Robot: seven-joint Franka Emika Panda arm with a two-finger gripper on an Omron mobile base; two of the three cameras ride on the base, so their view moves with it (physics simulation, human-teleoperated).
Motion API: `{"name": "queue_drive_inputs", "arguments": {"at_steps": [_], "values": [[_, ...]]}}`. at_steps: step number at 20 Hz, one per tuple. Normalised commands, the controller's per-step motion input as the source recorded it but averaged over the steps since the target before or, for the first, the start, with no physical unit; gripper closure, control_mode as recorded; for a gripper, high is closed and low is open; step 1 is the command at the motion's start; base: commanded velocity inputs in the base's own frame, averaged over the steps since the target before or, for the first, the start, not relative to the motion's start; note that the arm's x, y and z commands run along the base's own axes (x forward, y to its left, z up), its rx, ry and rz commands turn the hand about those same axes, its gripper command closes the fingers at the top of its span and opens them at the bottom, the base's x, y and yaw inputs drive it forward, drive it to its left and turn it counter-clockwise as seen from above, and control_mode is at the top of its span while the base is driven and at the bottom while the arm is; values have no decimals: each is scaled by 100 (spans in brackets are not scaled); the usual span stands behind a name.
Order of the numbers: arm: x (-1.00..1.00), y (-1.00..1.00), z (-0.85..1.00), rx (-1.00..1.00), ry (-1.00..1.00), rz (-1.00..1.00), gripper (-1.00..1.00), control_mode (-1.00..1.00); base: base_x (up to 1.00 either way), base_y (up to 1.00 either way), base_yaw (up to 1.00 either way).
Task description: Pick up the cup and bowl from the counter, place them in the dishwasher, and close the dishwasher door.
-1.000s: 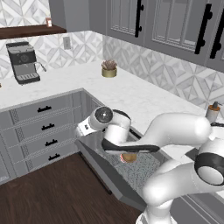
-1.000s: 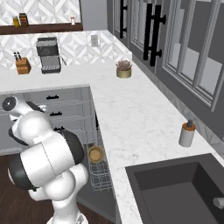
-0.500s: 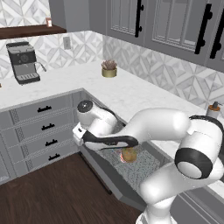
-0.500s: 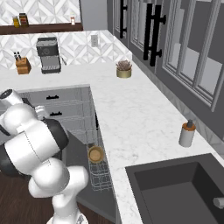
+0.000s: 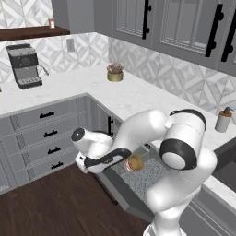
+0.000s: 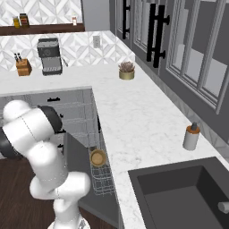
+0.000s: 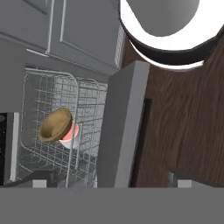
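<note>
The gripper (image 7: 107, 183) is hanging over the dishwasher door (image 7: 120, 127); its tips are barely showing, so I cannot tell its spread. Leftward, the bowl (image 7: 54, 124) and cup (image 7: 70, 134) are sitting in the dishwasher (image 7: 48, 100) rack. Closing the door is likely next. Dark wood floor (image 7: 183, 113) is lying rightward.

Rendered home kitchen: L-shaped white marble counter (image 6: 134, 116) over grey drawers (image 5: 46, 133), espresso machine (image 5: 24, 66) at 10 o'clock, potted plant (image 6: 127, 70) by patterned tile backsplash (image 5: 175, 73), dark sink (image 6: 179, 192) at 5 o'clock, open dishwasher (image 7: 57, 131) with wire racks, dark wood floor (image 5: 50, 203).
</note>
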Motion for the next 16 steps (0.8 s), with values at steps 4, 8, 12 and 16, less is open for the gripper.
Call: {"name": "queue_drive_inputs", "arguments": {"at_steps": [4, 8, 12, 16], "values": [[9, 32, -83, -23, 10, -2, -100, -100, 0, 0, 0], [11, 31, -88, -23, 7, -1, -100, -100, 0, 0, 0], [23, 45, -65, -23, 6, -7, -100, -100, 0, 0, 0], [32, 27, -68, -21, 0, -8, -100, -100, 0, 0, 0]]}}
